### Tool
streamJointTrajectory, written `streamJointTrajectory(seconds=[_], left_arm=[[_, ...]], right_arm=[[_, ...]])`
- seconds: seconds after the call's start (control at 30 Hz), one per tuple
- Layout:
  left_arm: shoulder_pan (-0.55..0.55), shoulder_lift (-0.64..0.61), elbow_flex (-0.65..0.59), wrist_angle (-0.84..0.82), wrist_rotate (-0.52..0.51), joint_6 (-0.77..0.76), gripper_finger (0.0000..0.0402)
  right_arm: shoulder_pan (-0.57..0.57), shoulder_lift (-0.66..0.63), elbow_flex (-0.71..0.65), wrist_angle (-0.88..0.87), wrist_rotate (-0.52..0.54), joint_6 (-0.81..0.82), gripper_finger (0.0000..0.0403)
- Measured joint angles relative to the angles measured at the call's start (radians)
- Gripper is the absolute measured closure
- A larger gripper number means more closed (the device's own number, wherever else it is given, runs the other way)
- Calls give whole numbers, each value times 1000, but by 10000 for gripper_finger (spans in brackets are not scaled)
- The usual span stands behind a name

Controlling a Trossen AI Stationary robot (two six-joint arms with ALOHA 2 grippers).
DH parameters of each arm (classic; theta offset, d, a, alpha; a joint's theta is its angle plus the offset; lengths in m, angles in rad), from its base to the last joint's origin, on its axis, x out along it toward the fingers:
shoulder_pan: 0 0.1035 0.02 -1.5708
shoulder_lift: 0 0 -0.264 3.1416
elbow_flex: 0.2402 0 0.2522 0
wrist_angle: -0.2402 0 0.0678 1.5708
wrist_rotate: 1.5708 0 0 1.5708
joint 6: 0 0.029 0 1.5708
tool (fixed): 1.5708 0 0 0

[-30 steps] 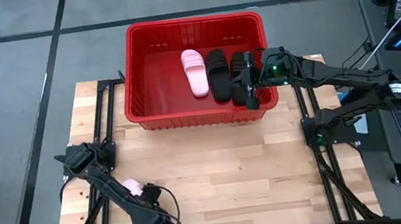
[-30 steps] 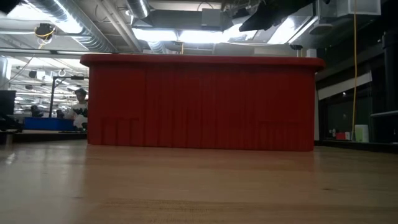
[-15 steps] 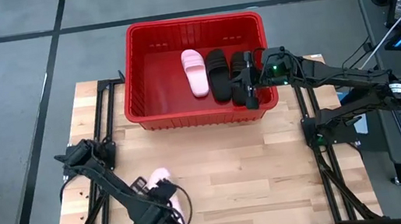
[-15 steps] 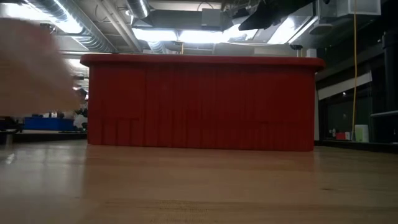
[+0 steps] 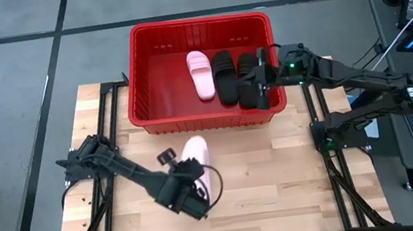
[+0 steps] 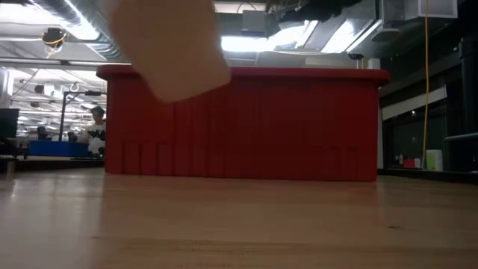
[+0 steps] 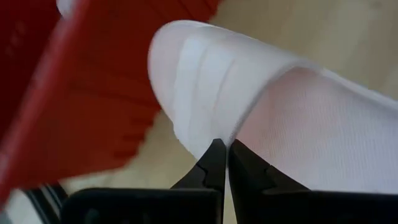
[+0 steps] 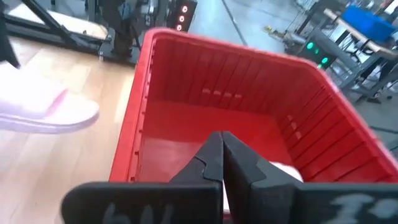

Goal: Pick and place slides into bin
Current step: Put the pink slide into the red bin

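Note:
The red bin stands at the table's far middle and fills the low view. In it lie one pale pink slide and two black slides, side by side on its floor. My left gripper is shut on the second pink slide, in the air over the table's middle, near side of the bin. This slide shows blurred in the low view. My right gripper is shut over the bin's right end, above the right-hand black slide. My left gripper pinches the pink slide between its two fingers at the edge where the ribbed strap meets the sole. The slide is lifted clear of the table, its strap toward the bin. My right gripper does not touch the black slide beneath it.
The bin's thick rim and slotted wall stand between the held slide and the bin's inside. Bare wood table lies on the near and right sides. Black frame rails run along both table sides.
My left gripper has risen from the table's near left corner and swung toward the right and far edge, toward the bin, carrying the pink slide. The slide has been lifted clear of the table and now hangs in front of the bin's near wall.

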State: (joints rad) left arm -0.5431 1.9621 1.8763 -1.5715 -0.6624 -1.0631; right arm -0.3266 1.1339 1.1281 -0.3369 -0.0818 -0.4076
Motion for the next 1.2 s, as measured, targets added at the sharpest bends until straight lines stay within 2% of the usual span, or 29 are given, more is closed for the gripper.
streamJointTrajectory(seconds=[0.3,0.8,0.93,1.03,1.2], left_arm=[[118,-2,116,-1,-153,281,398],[288,-3,407,-2,-204,708,398],[326,-3,478,-2,-245,777,398],[337,-21,472,32,-284,812,398],[333,-29,471,22,-204,793,398]], right_arm=[[0,-40,9,-50,8,9,398],[-1,-51,9,-102,10,13,398],[0,-54,9,-102,10,13,398],[-1,-54,9,-102,11,13,398],[0,-54,9,-103,11,12,398]])
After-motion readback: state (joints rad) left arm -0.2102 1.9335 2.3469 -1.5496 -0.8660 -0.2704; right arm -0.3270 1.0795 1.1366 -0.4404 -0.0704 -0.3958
